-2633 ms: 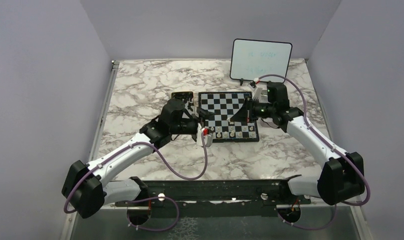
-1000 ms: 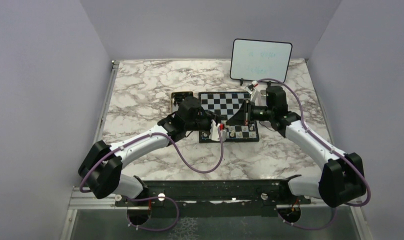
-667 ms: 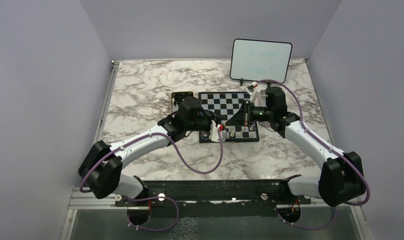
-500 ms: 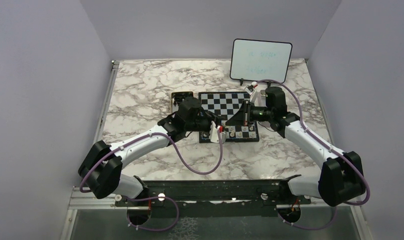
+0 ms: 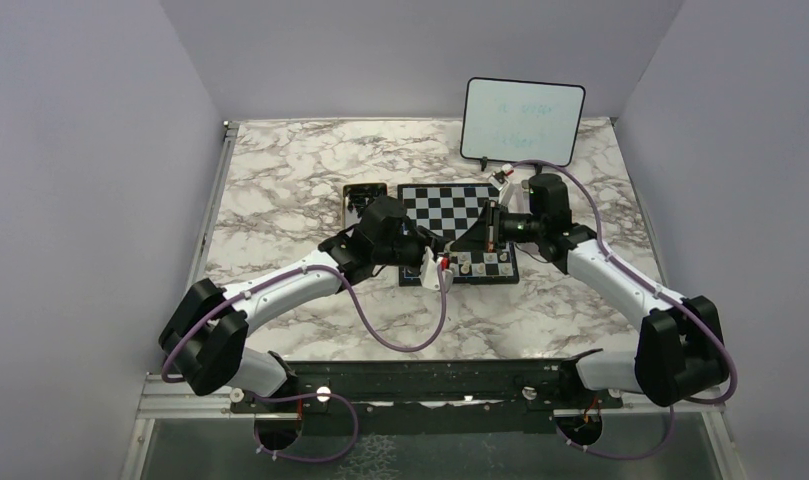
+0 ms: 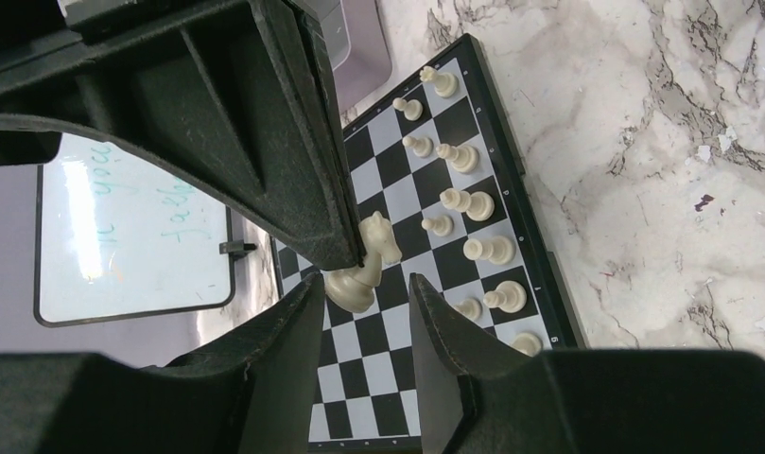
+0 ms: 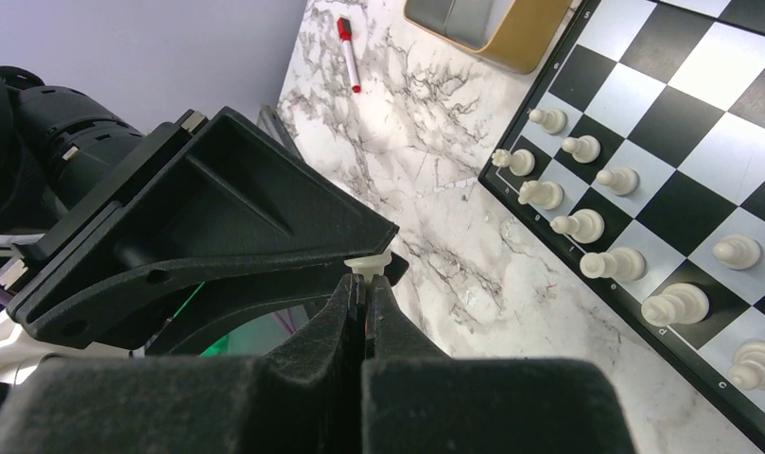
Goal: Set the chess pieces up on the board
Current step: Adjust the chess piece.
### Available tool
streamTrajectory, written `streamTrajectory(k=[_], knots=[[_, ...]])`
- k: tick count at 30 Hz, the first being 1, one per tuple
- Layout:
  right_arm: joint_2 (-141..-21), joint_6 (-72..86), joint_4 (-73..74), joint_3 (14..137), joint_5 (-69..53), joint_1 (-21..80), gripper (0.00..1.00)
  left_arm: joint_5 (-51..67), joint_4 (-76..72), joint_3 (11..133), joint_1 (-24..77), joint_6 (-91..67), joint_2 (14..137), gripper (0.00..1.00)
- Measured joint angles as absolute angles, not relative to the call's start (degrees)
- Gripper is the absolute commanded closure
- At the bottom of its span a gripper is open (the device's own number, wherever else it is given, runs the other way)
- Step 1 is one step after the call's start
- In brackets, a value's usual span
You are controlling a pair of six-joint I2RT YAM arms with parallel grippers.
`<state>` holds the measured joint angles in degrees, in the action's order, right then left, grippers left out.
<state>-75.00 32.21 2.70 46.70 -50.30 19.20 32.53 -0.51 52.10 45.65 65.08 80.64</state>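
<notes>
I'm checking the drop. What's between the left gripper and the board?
The white knight that the right gripper holds, above the board. The right gripper's fingers also show there in the left wrist view.

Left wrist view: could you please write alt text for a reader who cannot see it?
The right claw pinches a cream-white knight above the chessboard, seen from the left wrist. Two rows of white pieces stand along one edge of the chessboard, next to the marble table; a whiteboard stands beyond.
</notes>
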Motion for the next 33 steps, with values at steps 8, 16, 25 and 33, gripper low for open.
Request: streamTrajectory(k=[8,16,25,33], knots=[[-75.6,32.6,2.6,46.7,-50.3,19.4,0.98,32.5,-0.4,53.0,45.9,65.7,80.7,0.68],[-75.8,32.6,2.5,46.7,-50.3,19.4,0.98,32.5,0.8,53.1,45.9,66.1,80.8,0.71],[-75.7,33.1,2.4,46.6,-50.3,19.5,0.88,32.4,2.3,53.6,45.9,66.2,80.8,0.78],[-72.3,34.3,2.2,46.2,-47.1,19.5,0.68,30.6,2.3,54.5,45.9,59.2,80.9,0.78]])
